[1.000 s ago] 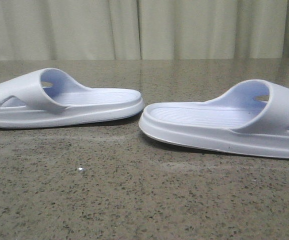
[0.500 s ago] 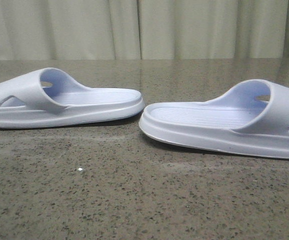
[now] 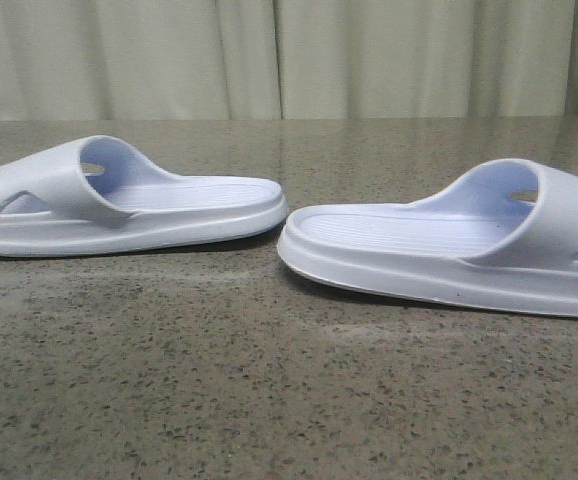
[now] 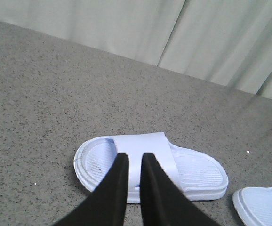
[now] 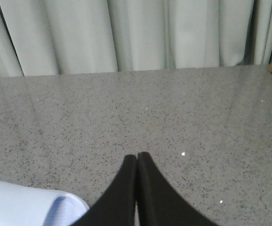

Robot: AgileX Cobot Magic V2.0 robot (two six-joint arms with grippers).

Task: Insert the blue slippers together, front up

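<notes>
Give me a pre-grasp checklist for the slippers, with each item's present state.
1. Both slippers upright, soles down: left slipper and right slipper ok.
2. Slippers apart, heels facing, not touching: ok.
3. Left gripper lined up over left slipper's strap: ok; contact cannot tell.
4. Left fingers narrowly parted, too narrow to take the strap: not ok.
5. Right gripper shut, aimed at bare table, slipper at view's edge: not ok.
</notes>
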